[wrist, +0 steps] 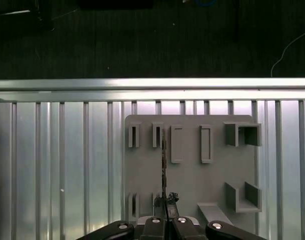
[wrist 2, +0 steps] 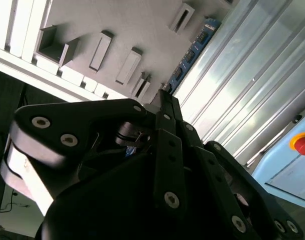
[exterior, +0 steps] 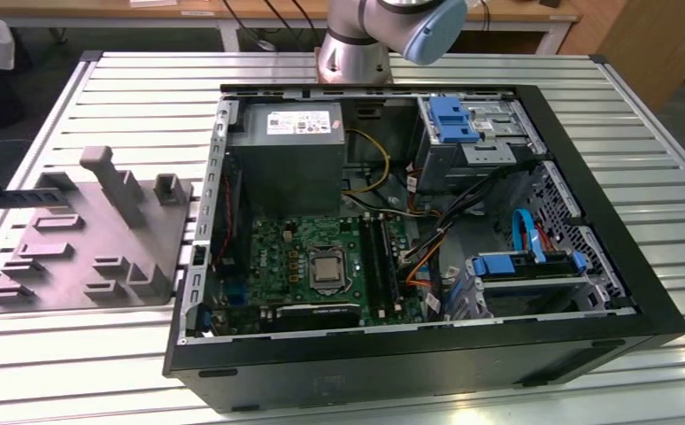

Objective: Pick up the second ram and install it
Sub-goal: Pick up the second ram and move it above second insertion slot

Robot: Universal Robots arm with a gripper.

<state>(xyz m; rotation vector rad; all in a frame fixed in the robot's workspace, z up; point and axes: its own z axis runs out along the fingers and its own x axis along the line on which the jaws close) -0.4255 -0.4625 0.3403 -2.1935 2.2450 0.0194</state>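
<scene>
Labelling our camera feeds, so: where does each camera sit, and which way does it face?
Exterior view: high above, looking down into the open computer case; the arm shows at its far side.
First wrist view: on the wrist, looking down past the gripper at the grey fixture plate.
Second wrist view: behind the gripper, looking obliquely along it to the second ram it holds.
Shared: both wrist views show gripper, ram and plate.

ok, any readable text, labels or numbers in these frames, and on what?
Nothing can be quoted.
White label on the grey power supply box: print present, too small to read.
Motherboard: markings too small to read.
Second ram, held in the gripper: no print legible.
Red button: no text to be seen.
</scene>
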